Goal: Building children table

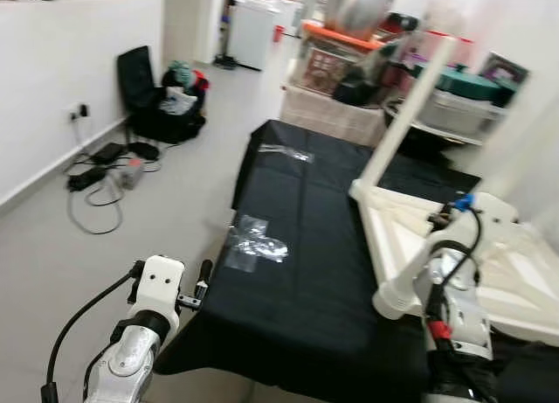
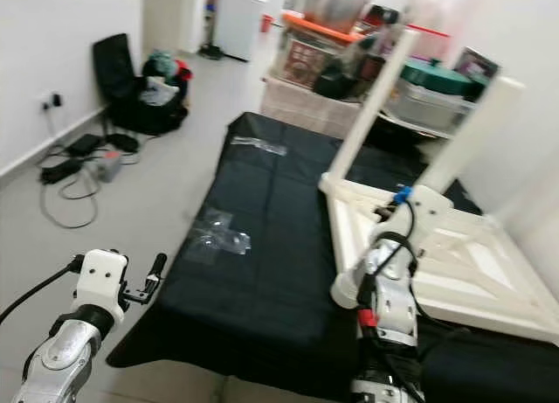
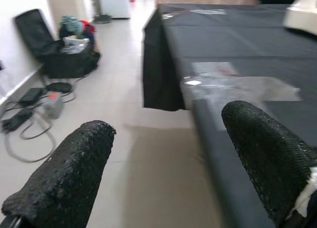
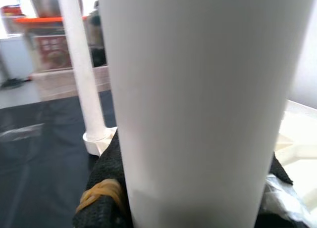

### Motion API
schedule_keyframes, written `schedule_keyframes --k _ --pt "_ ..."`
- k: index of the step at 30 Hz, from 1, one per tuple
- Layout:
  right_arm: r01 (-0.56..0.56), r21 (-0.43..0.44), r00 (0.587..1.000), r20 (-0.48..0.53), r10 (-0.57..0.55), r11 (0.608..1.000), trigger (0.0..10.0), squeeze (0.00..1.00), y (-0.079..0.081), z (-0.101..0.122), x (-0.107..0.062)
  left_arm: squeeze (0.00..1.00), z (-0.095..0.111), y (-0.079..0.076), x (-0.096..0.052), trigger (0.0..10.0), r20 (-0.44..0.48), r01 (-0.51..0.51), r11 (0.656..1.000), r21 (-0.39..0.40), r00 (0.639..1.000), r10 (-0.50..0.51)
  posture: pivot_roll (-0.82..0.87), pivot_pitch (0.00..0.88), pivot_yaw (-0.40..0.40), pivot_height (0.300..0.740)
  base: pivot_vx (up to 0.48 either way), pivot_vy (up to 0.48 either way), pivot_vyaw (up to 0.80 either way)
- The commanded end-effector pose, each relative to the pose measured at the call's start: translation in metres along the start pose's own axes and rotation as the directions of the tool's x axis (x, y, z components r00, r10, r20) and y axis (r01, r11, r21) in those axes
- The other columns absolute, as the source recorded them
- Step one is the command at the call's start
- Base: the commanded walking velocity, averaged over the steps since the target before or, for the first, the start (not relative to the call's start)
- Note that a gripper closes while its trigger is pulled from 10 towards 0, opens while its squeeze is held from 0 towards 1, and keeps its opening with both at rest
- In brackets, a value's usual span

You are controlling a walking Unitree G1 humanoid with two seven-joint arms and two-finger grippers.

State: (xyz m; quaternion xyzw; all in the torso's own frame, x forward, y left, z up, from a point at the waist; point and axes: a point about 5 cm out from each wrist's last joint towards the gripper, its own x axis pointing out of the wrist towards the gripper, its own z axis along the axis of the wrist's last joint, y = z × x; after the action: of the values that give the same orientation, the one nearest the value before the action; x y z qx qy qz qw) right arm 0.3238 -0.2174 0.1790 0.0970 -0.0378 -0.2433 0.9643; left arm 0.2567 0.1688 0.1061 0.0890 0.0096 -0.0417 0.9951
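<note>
The white children's table (image 2: 454, 263) lies upside down at the right edge of the black-covered bench (image 2: 262, 246), legs up so they can be fitted. The right gripper (image 4: 119, 198) is closed around a white leg (image 4: 198, 104), likely seating it. The left gripper (image 3: 163, 159) hovers spread apart off the bench's near-left corner, near some clear tape (image 1: 255, 241).

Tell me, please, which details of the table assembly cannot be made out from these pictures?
- Right gripper: the white table leg covers its fingers in the right wrist view, so its grip is unclear.
- Upturned white tabletop: cut off by the eye views' right edge.
</note>
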Motion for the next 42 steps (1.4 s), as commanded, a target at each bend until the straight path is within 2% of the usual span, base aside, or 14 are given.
schedule_keyframes --k 1,2,3,6,7,8,14,16,17,19,21,26,32,42 --pt "-0.107 -0.023 0.993 -0.050 0.106 0.994 10.0 0.07 0.012 -0.015 -0.008 0.00 0.001 -0.005 0.001 10.0 -0.002 0.019 1.000 0.003 1.000 -0.019 0.13 0.000 -0.200 0.740 0.000 0.000 0.00" --pt "-0.107 -0.023 0.993 -0.050 0.106 0.994 10.0 0.07 0.012 -0.015 -0.008 0.00 0.001 -0.005 0.001 10.0 -0.002 0.019 1.000 0.003 1.000 -0.019 0.13 0.000 -0.200 0.740 0.000 0.000 0.00" --pt "-0.160 0.018 0.986 -0.035 0.160 0.987 10.0 1.00 0.014 -0.008 -0.003 0.00 0.001 -0.005 0.001 10.0 -0.001 0.018 1.000 0.002 1.000 -0.018 0.13 0.000 -0.202 0.740 0.000 0.000 0.00" --pt "-0.354 0.110 0.934 -0.017 0.358 0.929 10.0 1.00 0.024 0.009 0.005 0.00 0.001 -0.006 0.001 10.0 -0.001 0.020 1.000 0.001 1.000 -0.020 0.13 0.000 -0.202 0.740 0.000 0.000 0.00" --pt "-0.502 0.148 0.861 0.001 0.508 0.852 10.0 0.00 0.034 0.018 0.004 0.00 0.001 -0.006 0.002 10.0 -0.001 0.022 1.000 0.000 1.000 -0.022 0.13 0.000 -0.198 0.740 0.000 0.000 0.00" --pt "-0.703 0.169 0.703 0.023 0.711 0.691 10.0 0.00 0.044 0.029 -0.004 0.00 0.001 -0.007 0.002 10.0 -0.001 0.025 1.000 0.000 1.000 -0.025 0.13 0.000 -0.201 0.740 0.000 0.000 0.00" --pt "-0.837 0.149 0.532 -0.005 0.847 0.527 10.0 0.00 0.051 0.027 -0.010 0.00 0.002 -0.006 0.002 10.0 0.003 0.017 1.000 0.000 1.000 -0.017 0.15 0.000 -0.214 0.740 0.000 0.000 0.00" --pt "-0.830 0.158 0.541 -0.010 0.841 0.535 10.0 0.00 0.054 0.023 -0.006 0.00 0.003 -0.004 0.003 10.0 0.005 0.009 1.000 0.001 1.000 -0.009 0.15 0.000 -0.216 0.740 0.000 0.000 0.00" --pt "-0.831 0.165 0.536 -0.012 0.844 0.531 5.5 0.00 0.055 0.021 -0.005 0.00 0.003 -0.004 0.003 10.0 0.005 0.008 1.000 0.002 1.000 -0.008 0.15 0.000 -0.218 0.740 0.000 0.000 0.00" --pt "-0.831 0.165 0.536 -0.012 0.844 0.531 5.5 0.00 0.055 0.021 -0.005 0.00 0.003 -0.004 0.003 10.0 0.005 0.008 1.000 0.002 1.000 -0.008 0.15 0.000 -0.218 0.740 0.000 0.000 0.00" --pt "-0.826 0.172 0.543 -0.012 0.840 0.536 0.0 0.00 0.055 0.018 -0.003 0.00 0.003 -0.004 0.002 10.0 0.005 0.008 1.000 0.002 1.000 -0.008 0.15 0.000 -0.214 0.740 0.000 0.000 0.00" --pt "-0.753 0.160 0.643 -0.024 0.766 0.638 0.0 0.00 0.043 0.014 0.006 0.00 0.003 -0.005 0.002 10.0 0.004 0.012 1.000 0.001 1.000 -0.012 0.15 0.000 -0.214 0.740 0.000 0.000 0.00" --pt "-0.060 0.109 0.991 -0.113 0.073 0.992 0.0 0.00 -0.037 -0.003 0.037 0.00 0.002 -0.005 0.001 10.0 0.001 0.013 1.000 0.000 1.000 -0.013 0.13 0.000 -0.203 0.740 0.000 0.000 0.00" --pt "-0.057 0.002 0.994 -0.096 0.057 0.998 0.0 0.00 -0.005 -0.029 -0.031 0.00 0.001 -0.006 0.001 10.0 -0.004 0.023 1.000 0.003 1.000 -0.023 0.13 0.000 -0.192 0.740 0.000 0.000 0.00"
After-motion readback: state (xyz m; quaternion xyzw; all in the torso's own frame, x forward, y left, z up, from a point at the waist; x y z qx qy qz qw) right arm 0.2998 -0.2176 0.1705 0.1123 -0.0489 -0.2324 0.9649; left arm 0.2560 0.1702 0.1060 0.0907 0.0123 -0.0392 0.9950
